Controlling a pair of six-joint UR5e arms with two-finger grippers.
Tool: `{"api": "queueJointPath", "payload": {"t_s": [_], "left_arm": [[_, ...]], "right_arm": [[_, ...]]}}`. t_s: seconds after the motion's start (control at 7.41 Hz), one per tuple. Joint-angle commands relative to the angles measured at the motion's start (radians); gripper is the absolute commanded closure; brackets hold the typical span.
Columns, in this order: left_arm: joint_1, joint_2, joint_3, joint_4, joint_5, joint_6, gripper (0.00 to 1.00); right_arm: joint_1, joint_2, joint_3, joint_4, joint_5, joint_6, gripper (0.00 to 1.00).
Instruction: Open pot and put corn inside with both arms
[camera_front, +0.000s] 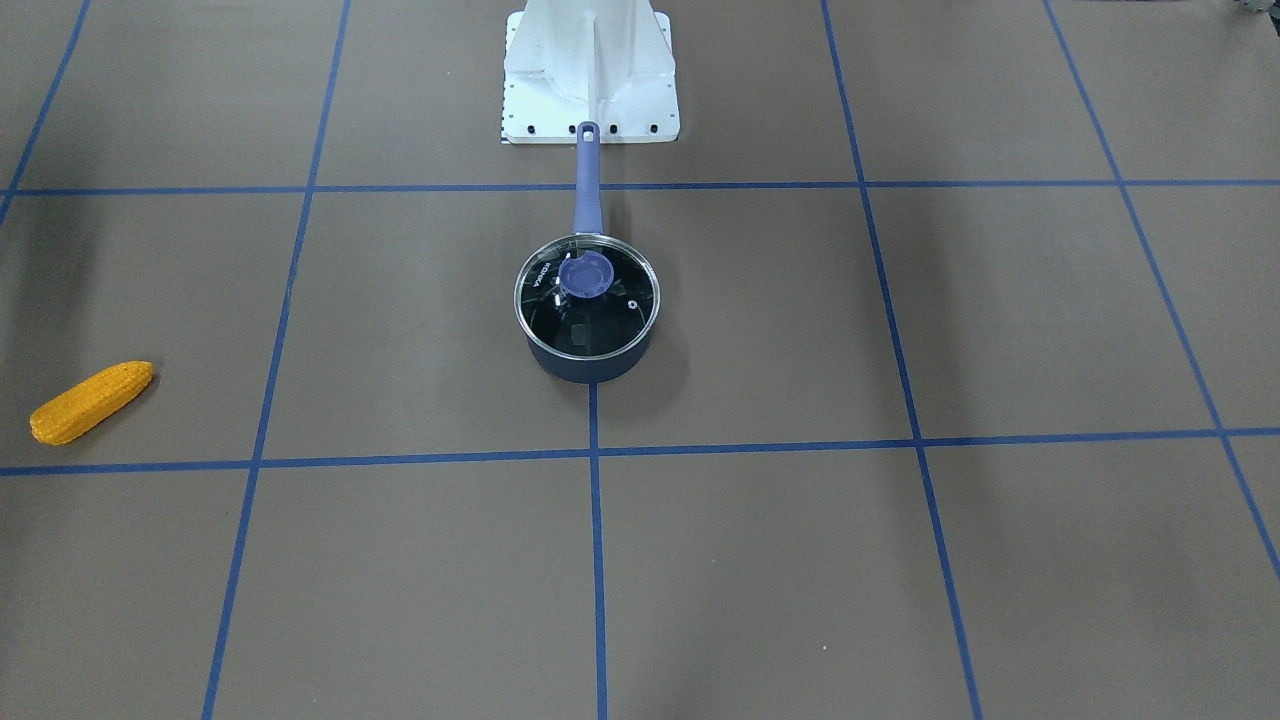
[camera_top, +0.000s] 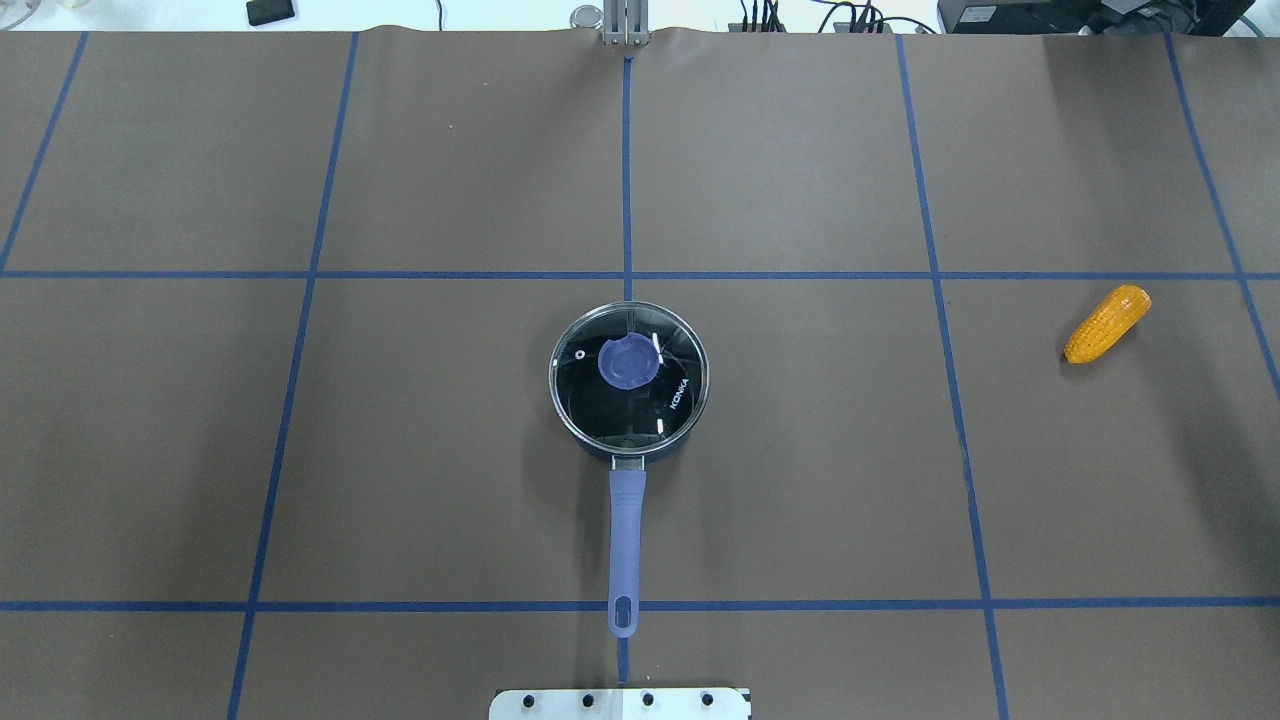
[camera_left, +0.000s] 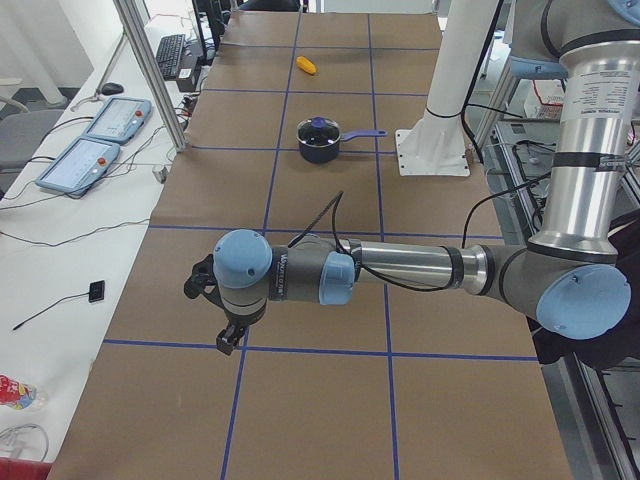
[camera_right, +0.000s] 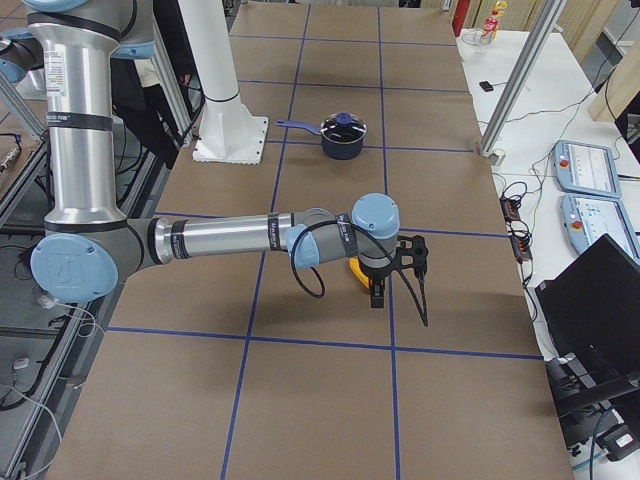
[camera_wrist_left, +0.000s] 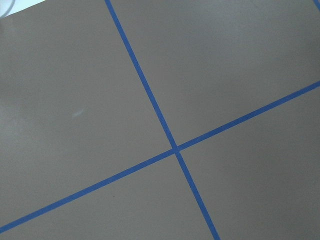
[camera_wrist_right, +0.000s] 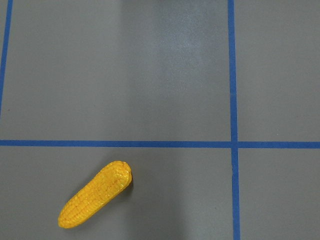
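The dark blue pot (camera_top: 628, 375) stands mid-table with its glass lid and purple knob (camera_top: 628, 362) on it. Its long handle (camera_top: 625, 535) points toward the robot base. The orange-yellow corn (camera_top: 1106, 324) lies on the table far to the robot's right, also seen in the front view (camera_front: 90, 402) and the right wrist view (camera_wrist_right: 95, 201). My right gripper (camera_right: 378, 293) hovers above the corn (camera_right: 356, 270). My left gripper (camera_left: 228, 340) hangs over bare table far left of the pot (camera_left: 320, 140). Both grippers show only in side views, and they are open.
The white base block (camera_top: 620, 703) stands behind the pot handle. Blue tape lines (camera_wrist_left: 175, 148) grid the brown table. A side bench with control pendants (camera_left: 90, 140) and metal posts (camera_left: 150, 70) runs along the far edge.
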Motion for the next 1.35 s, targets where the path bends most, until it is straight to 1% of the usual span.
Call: {"api": "queueJointPath", "payload": {"t_s": [0.0, 0.13, 0.27, 0.4, 0.54, 0.67, 0.81, 0.94, 1.08, 1.21], "left_arm": [[-0.001, -0.001, -0.003, 0.0, 0.0, -0.001, 0.02], [-0.001, 0.001, -0.007, 0.0, 0.0, -0.002, 0.02], [0.001, -0.001, -0.009, 0.0, -0.002, -0.002, 0.02], [0.001, -0.002, -0.009, 0.0, -0.017, -0.024, 0.02], [0.001, -0.004, -0.017, -0.001, -0.055, -0.057, 0.02], [0.002, -0.01, -0.03, -0.005, -0.061, -0.12, 0.02], [0.01, -0.03, -0.068, -0.003, -0.06, -0.216, 0.02], [0.049, -0.06, -0.101, -0.003, -0.061, -0.334, 0.02], [0.109, -0.084, -0.147, -0.002, -0.057, -0.441, 0.02], [0.155, -0.117, -0.187, -0.002, -0.051, -0.559, 0.02]], "right_arm": [[0.002, -0.002, -0.001, 0.0, 0.003, -0.001, 0.0], [0.002, 0.007, 0.008, 0.006, 0.009, 0.002, 0.0], [0.002, 0.004, 0.021, 0.038, 0.008, 0.013, 0.0], [0.002, -0.004, 0.009, 0.029, 0.018, 0.013, 0.0], [0.002, -0.008, 0.019, 0.023, 0.008, 0.011, 0.0], [-0.003, -0.007, 0.004, 0.005, 0.015, 0.025, 0.0], [-0.009, -0.007, 0.002, 0.005, 0.015, 0.06, 0.0], [-0.03, -0.01, -0.013, -0.008, 0.014, 0.065, 0.0], [-0.082, -0.005, -0.03, -0.003, 0.006, 0.141, 0.0], [-0.139, 0.011, -0.034, 0.005, -0.007, 0.283, 0.0]]}}
